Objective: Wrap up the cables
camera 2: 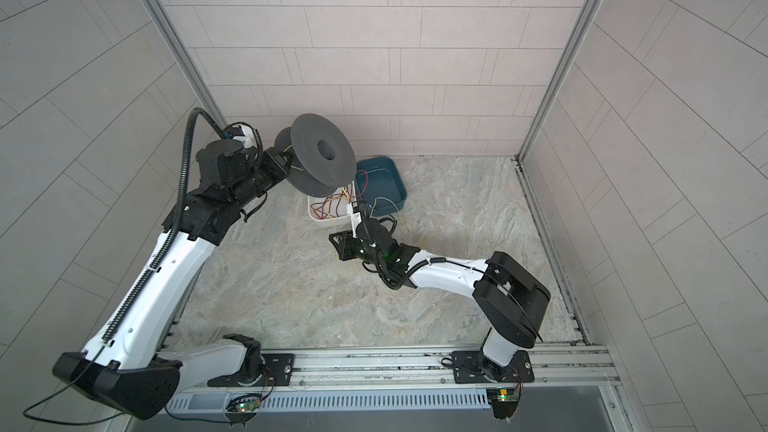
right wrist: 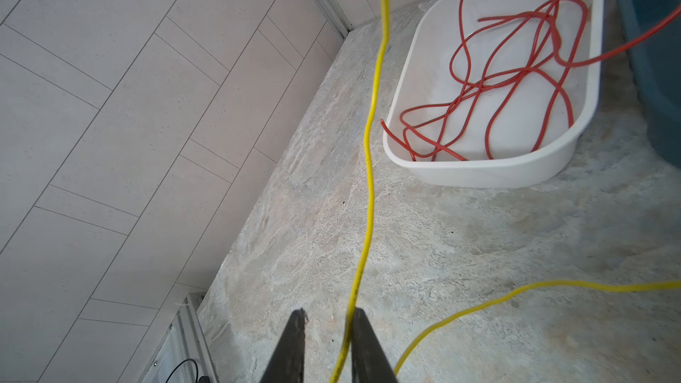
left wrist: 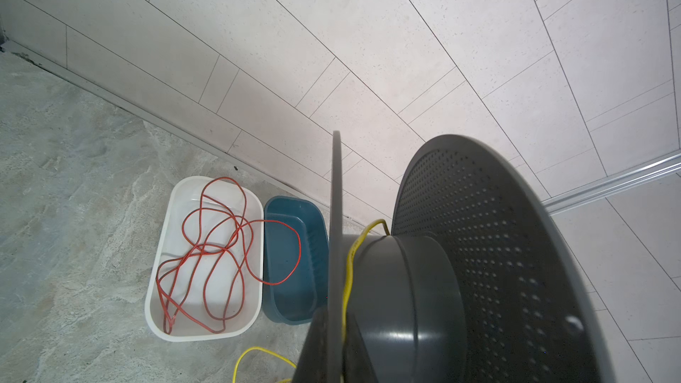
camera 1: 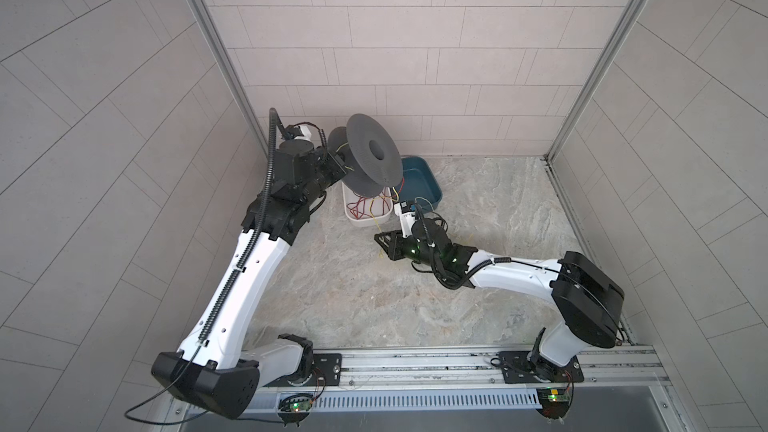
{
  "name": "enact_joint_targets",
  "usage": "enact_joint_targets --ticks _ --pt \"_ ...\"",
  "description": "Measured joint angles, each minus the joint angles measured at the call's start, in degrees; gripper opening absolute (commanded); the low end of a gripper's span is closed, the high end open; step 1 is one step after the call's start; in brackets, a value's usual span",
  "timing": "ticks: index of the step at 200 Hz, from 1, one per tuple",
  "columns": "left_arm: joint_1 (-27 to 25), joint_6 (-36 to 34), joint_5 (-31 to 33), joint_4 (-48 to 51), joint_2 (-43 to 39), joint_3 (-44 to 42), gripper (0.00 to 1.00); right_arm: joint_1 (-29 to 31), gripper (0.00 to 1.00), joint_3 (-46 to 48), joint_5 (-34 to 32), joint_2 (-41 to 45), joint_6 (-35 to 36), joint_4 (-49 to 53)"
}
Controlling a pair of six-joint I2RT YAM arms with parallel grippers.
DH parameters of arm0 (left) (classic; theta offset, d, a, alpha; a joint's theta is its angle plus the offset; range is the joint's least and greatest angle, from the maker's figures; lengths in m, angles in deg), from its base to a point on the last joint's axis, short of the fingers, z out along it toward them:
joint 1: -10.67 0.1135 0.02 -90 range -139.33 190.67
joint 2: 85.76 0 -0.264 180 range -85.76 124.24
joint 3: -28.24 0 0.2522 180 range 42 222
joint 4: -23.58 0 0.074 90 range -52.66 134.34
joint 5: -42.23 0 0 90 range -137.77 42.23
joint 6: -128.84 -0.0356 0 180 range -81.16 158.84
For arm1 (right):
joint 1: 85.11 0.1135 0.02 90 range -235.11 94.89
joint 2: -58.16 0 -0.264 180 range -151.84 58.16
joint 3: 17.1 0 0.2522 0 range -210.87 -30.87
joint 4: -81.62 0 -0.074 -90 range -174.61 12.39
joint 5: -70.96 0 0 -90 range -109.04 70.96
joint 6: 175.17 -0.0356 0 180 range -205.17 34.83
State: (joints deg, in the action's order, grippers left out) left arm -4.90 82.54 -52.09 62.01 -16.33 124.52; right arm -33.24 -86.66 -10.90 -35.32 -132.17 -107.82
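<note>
Beside two tubs (left wrist: pixel 201 337), left fingers (left wrist: pixel 313 355) clamp one spool (left wrist: pixel 405 289); right fingers (right wrist: pixel 368 351) apart around one yellow cable (right wrist: pixel 369 178).

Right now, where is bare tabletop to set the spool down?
Bare: the wide patch between front rail and white tub; also the far corner between blue tub and right wall. Crowded: around both tubs and the right gripper, where yellow cable loops.

marbled table (camera 1: pixel 374 292), white tub (camera 1: pixel 366 224), blue tub (camera 1: pixel 420 183), yellow cable (right wrist: pixel 560 282)
</note>
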Motion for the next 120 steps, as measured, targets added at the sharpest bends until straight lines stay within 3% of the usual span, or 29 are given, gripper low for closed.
enact_joint_targets --ticks 47,120 --pt "0.0 -0.1 1.6 -0.1 0.2 0.0 0.0 0.2 0.0 0.0 0.2 0.0 -0.3 0.7" --pt "0.0 -1.4 7.1 -0.4 4.0 0.0 0.0 2.1 0.0 0.8 -1.0 3.3 5.6 7.8"
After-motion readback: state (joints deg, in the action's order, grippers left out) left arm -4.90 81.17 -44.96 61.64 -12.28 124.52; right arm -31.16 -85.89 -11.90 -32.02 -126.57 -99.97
